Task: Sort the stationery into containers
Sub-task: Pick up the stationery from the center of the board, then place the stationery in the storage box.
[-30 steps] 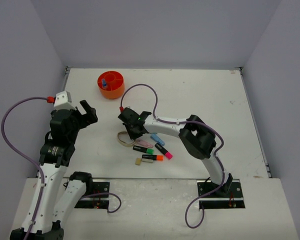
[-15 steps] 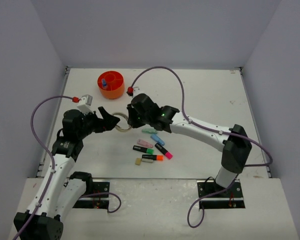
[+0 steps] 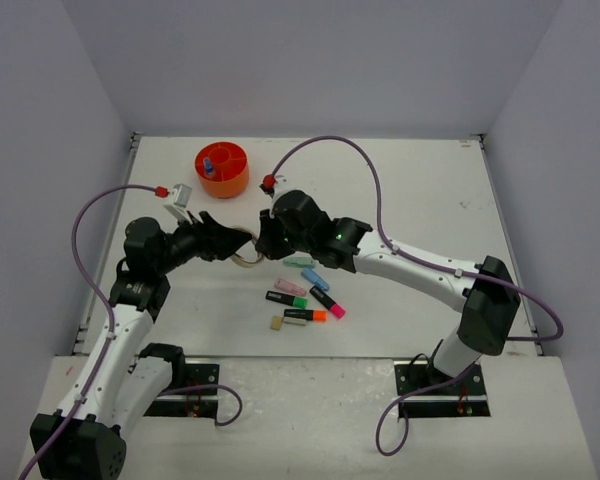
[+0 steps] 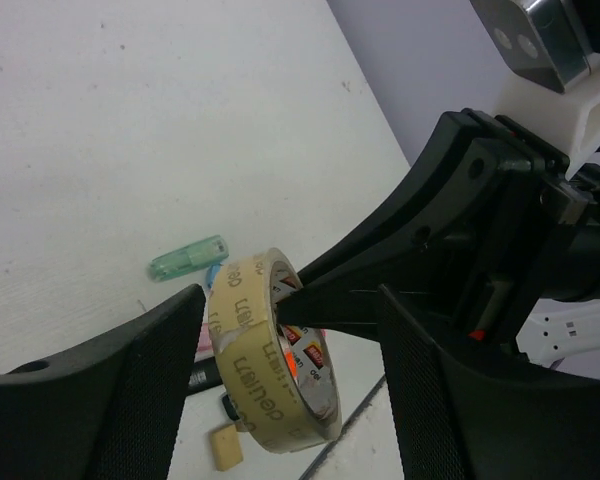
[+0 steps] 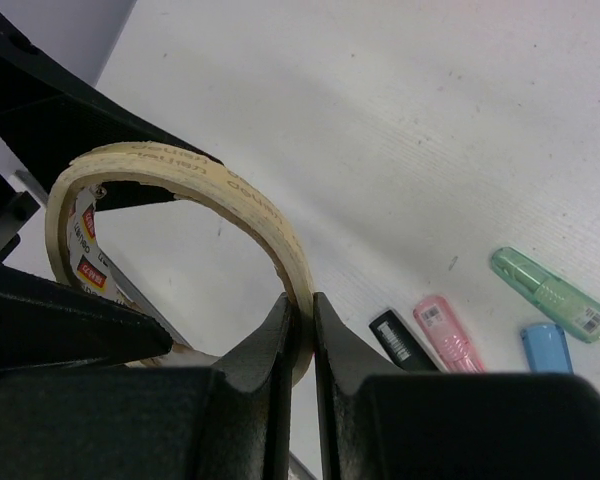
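My right gripper (image 3: 263,250) is shut on the wall of a beige tape roll (image 3: 246,258), one finger inside the ring and one outside (image 5: 300,310), and holds it above the table. My left gripper (image 3: 232,248) is open, and its two fingers stand either side of the roll (image 4: 265,360) without closing on it. On the table lie a mint piece (image 3: 299,262), a blue piece (image 3: 314,279), a pink piece (image 5: 448,340), three black highlighters (image 3: 305,316) and a tan eraser (image 3: 276,322). The orange organiser (image 3: 235,185) stands at the back left with a blue-capped bottle (image 3: 209,166) in it.
The loose stationery lies in a cluster just right of and below the two grippers. The right arm stretches across the middle of the table from the right base. White walls enclose the table on three sides.
My right gripper has lifted the tape roll off the table. My left arm has swung in from the left until its open fingers flank the roll.
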You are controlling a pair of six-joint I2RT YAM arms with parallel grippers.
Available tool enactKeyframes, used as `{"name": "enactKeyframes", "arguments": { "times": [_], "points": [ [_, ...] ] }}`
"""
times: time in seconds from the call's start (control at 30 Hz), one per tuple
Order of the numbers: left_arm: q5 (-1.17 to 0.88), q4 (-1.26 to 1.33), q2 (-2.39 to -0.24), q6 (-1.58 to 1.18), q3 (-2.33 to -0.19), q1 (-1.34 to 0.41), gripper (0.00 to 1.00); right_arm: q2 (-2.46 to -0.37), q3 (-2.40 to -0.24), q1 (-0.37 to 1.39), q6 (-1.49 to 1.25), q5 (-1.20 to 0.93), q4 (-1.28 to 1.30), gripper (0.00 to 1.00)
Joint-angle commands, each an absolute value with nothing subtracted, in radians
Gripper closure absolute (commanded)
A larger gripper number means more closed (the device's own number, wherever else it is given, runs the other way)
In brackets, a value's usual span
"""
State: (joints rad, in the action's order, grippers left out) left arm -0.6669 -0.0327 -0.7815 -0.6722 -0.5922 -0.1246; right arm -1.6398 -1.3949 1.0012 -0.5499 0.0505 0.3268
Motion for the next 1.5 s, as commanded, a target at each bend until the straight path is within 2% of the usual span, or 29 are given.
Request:
{"name": "enactKeyframes", "arguments": {
  "times": [0.0,0.03,0.07,0.17,0.23,0.3,0.33,0.37,0.4,0.53,0.6,0.63,0.73,0.87,1.07,1.3,1.47],
  "points": [
    [-0.709,0.033,-0.772,-0.678,-0.61,-0.119,0.33,-1.599,-1.397,1.005,-0.559,0.05,0.288,1.0],
    [-0.708,0.027,-0.771,-0.675,-0.617,-0.119,0.37,-1.598,-1.394,1.005,-0.558,0.055,0.288,1.0],
    [-0.707,0.024,-0.769,-0.673,-0.623,-0.118,0.46,-1.598,-1.392,1.005,-0.558,0.06,0.288,1.0],
    [-0.714,0.021,-0.77,-0.672,-0.632,-0.118,0.81,-1.598,-1.387,1.005,-0.555,0.07,0.287,1.0],
    [-0.715,0.015,-0.776,-0.672,-0.637,-0.118,0.98,-1.597,-1.386,1.004,-0.555,0.07,0.286,1.0],
    [-0.694,0.005,-0.787,-0.661,-0.646,-0.119,1.0,-1.593,-1.381,1.004,-0.553,0.072,0.284,0.96],
    [-0.669,-0.021,-0.794,-0.65,-0.659,-0.119,1.0,-1.589,-1.379,1.003,-0.55,0.078,0.283,0.83],
    [-0.624,-0.069,-0.803,-0.635,-0.68,-0.118,1.0,-1.582,-1.375,1.003,-0.546,0.087,0.283,0.48],
    [-0.551,-0.091,-0.817,-0.613,-0.694,-0.118,1.0,-1.576,-1.369,1.003,-0.542,0.095,0.287,0.03],
    [-0.171,-0.261,-0.917,-0.534,-0.87,-0.12,1.0,-1.514,-1.339,0.969,-0.551,0.2,0.368,0.01],
    [-0.065,-0.271,-1.006,-0.481,-0.96,-0.118,1.0,-1.434,-1.283,0.948,-0.549,0.228,0.374,0.01],
    [-0.032,-0.273,-1.052,-0.451,-0.974,-0.118,1.0,-1.422,-1.255,0.945,-0.548,0.241,0.375,0.01],
    [0.043,-0.266,-1.243,-0.352,-1.203,-0.107,1.0,-1.241,-1.157,0.91,-0.542,0.276,0.377,0.01],
    [0.083,-0.205,-1.472,-0.253,-1.422,-0.054,1.0,-1.125,-1.07,0.896,-0.539,0.271,0.387,0.01],
    [0.005,0.045,-1.724,-0.051,-1.61,0.029,1.0,-0.977,-0.968,0.896,-0.528,0.162,0.415,0.01],
    [-0.528,0.137,-2.034,-0.028,-1.797,0.126,1.0,-0.886,-0.921,0.897,-0.507,0.121,0.472,0.01],
    [-0.562,0.165,-2.121,-0.046,-1.822,0.134,1.0,-0.891,-0.913,0.896,-0.505,0.125,0.492,0.01]
  ]
}}
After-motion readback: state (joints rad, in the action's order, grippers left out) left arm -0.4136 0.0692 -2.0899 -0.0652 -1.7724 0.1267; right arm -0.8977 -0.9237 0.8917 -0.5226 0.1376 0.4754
